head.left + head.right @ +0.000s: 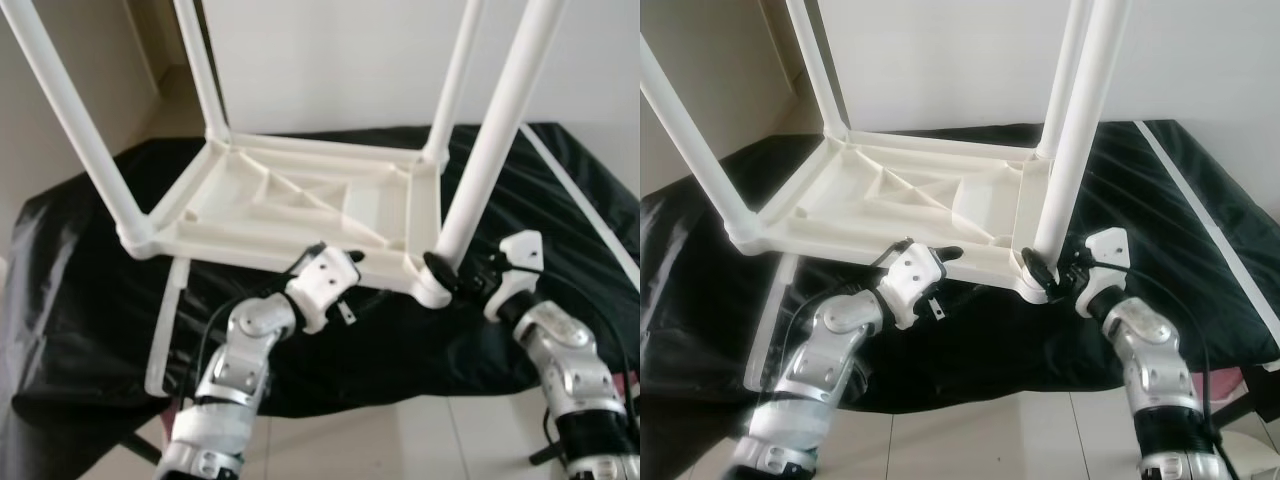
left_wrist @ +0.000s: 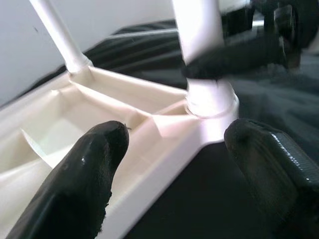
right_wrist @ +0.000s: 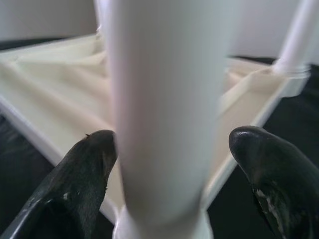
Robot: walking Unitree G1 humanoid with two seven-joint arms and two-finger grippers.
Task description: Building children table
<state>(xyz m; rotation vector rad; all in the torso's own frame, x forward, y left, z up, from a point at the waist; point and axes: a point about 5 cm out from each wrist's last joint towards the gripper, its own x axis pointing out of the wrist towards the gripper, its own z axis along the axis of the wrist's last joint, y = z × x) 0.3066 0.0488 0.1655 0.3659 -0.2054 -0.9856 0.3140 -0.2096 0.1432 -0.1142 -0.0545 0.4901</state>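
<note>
A white plastic children's table lies upside down on a black cloth, its legs pointing up. My right gripper is at the base of the near right leg. In the right wrist view its fingers straddle that leg, open, one finger touching it and the other a little apart. My left gripper hovers open at the table's near rim, left of that corner. In the left wrist view its fingertips frame the rim and the corner socket.
The black cloth covers a low surface and hangs down to the tiled floor. A flat white strip runs along the cloth under the table's left corner. A white strip runs along the cloth at right. A white wall stands behind.
</note>
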